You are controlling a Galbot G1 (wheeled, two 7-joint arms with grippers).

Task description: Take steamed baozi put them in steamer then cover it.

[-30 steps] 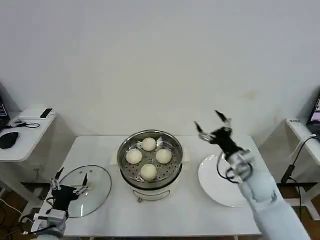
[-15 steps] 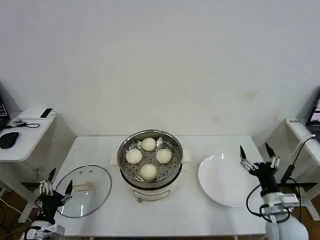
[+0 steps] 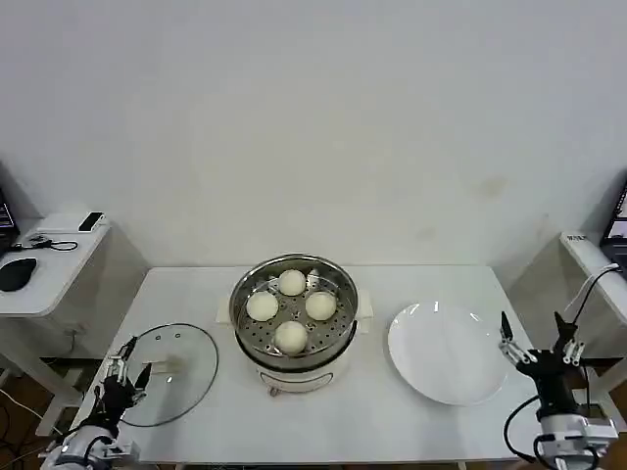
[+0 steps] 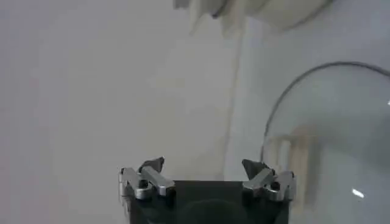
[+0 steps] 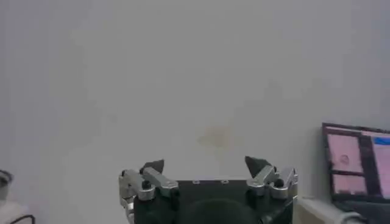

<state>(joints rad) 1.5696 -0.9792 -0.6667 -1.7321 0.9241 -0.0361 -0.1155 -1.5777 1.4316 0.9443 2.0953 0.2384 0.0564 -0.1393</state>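
A white table [image 3: 392,416] is seen. On it are set the cover [image 3: 176,372], steamer [image 3: 294,338] and plate [image 3: 446,352].

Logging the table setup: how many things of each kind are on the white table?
Steamed baozi: 4, all in the steamer
Steamer: 1
Cover: 1, flat on the table
White plate: 1
Total: 7

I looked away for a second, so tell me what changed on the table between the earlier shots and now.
The right gripper drew back from above the plate to the table's near right corner, open and empty. The left gripper turned and lowered at the cover's left edge, also open. Nothing was grasped or released. The four steamed baozi stay in the uncovered steamer; cover and plate have not moved.
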